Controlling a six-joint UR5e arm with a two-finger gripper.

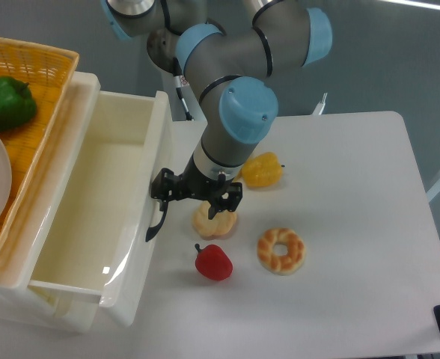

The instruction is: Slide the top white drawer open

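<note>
Item: top white drawer (pixel 93 202), left half of the frame, glossy cream-white box drawn well out of its cabinet (pixel 85 86), interior bare and lit by a small glare spot near the lower front corner; front panel faces toward frame centre and carries a curved black handle (pixel 157 221). Item: gripper (pixel 182 196), black, two-finger, at frame centre just right of the drawer front, hung from the grey-and-blue UR5e arm (pixel 239 112) descending from the top edge; its left end sits at the top of the handle, but whether the fingers are clamped on the handle or merely hooked behind it cannot be told from this view. Judged stage: pull far along, drawer looking mostly open. Handling note for the step: draw straight along the drawer's run toward the right of the frame, level and without twist, so the box does not bind or tip at full extension; ease off before the end. Clearance note: a pale bread roll (pixel 214 221) lies just under the gripper's right side, a red pepper (pixel 214 262) below it, a glazed doughnut (pixel 281 250) to the lower right, a yellow pepper (pixel 262 170) above right; continued travel passes well above the roll. Also present: orange woven basket (pixel 44 63) upper left, holding a green pepper (pixel 7 101); white table (pixel 355 224)
</note>
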